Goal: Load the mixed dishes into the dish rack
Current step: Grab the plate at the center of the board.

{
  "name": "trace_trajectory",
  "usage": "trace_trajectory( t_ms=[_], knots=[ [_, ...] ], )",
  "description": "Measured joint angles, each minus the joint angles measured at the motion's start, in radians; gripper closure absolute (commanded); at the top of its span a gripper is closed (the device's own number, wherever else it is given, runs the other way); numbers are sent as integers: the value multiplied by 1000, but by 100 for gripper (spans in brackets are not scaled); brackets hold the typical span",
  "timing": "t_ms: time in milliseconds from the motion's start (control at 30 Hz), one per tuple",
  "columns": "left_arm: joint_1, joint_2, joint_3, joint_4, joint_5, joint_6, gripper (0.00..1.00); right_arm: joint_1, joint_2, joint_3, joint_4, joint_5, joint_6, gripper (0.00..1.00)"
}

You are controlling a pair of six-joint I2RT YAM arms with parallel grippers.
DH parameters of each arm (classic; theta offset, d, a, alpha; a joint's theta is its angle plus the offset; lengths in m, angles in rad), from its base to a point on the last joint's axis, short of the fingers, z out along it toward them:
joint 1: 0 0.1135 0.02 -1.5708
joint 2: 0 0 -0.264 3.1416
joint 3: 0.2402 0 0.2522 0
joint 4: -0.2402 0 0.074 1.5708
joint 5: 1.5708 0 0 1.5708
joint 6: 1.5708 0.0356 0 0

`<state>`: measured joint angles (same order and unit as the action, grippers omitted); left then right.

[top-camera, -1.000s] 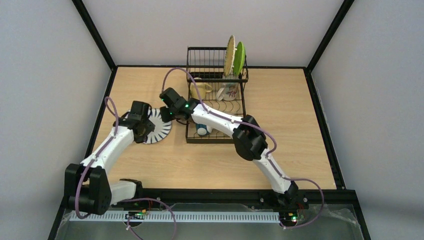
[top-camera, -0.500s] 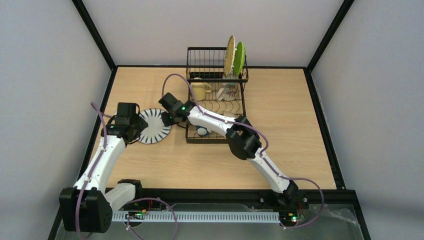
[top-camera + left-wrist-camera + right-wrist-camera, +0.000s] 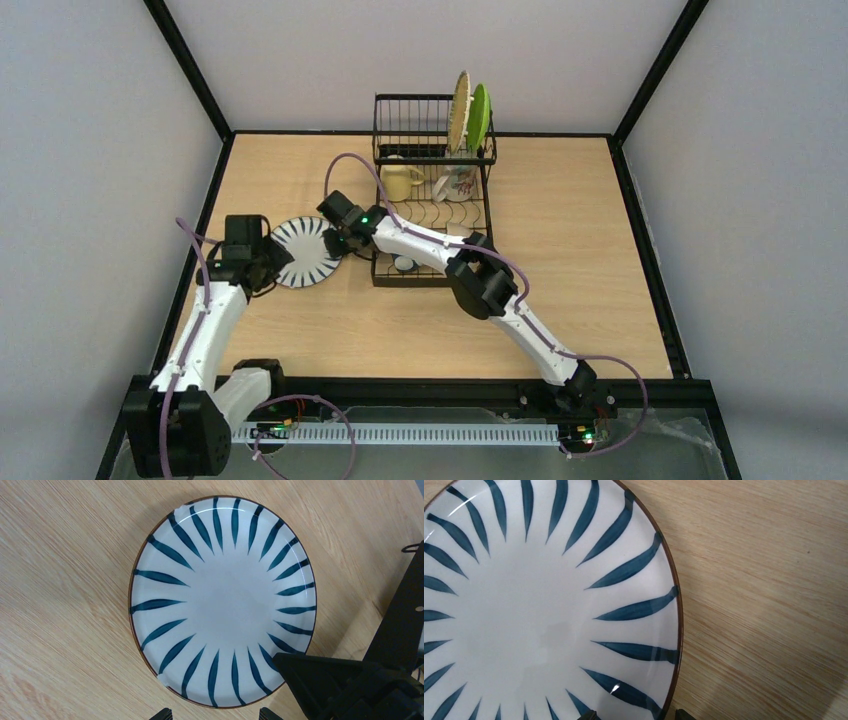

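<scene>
The blue-striped white plate (image 3: pixel 303 254) lies flat on the table, left of the dish rack (image 3: pixel 432 205). My left gripper (image 3: pixel 268 262) is open at the plate's left rim, its fingertips just off the edge of the plate (image 3: pixel 222 600). My right gripper (image 3: pixel 336 238) is open at the right rim. In the right wrist view the rim of the plate (image 3: pixel 539 610) runs between the tips of the right gripper (image 3: pixel 636 715). In the rack stand the tan plate (image 3: pixel 460 108) and the lime green plate (image 3: pixel 479 117); the yellow mug (image 3: pixel 400 182) and a blue bowl (image 3: pixel 405 263) lie lower down.
A white patterned mug (image 3: pixel 460 183) sits in the rack beside the yellow one. The right arm's black body (image 3: pixel 350 685) overlaps the plate's edge in the left wrist view. The right forearm crosses over the rack's front. A black frame borders the table.
My left arm has drawn back slightly to the left, baring more of the plate, and its jaws have opened wider. The right gripper has come down to the plate's right rim.
</scene>
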<state>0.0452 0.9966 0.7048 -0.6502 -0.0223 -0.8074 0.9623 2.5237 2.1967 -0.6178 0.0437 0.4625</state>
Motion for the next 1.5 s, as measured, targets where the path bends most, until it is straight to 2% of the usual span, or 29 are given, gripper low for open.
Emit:
trace_trajectory(
  t_ms=[167,267,367,533,600,967,1167,1500],
  knots=[
    [0,-18,-13,9,11,1,1,0,11,5,1,-6,16,22],
    [0,-29,-23,17,21,1,1,0,13,7,2,-8,27,32],
    [3,-41,-31,24,29,1,1,0,18,12,4,-11,44,50],
    [9,-61,-45,28,46,3,3,-8,20,19,10,-13,70,92],
    [11,-67,-56,30,53,3,5,-13,20,23,12,-9,85,100],
    [37,-71,-90,37,95,-3,9,-16,19,20,29,-2,95,100],
    [58,-70,-90,38,105,-5,2,-15,13,14,32,0,75,100],
    [198,10,-94,78,211,-4,1,-8,-10,15,5,28,-4,100]
  ],
)
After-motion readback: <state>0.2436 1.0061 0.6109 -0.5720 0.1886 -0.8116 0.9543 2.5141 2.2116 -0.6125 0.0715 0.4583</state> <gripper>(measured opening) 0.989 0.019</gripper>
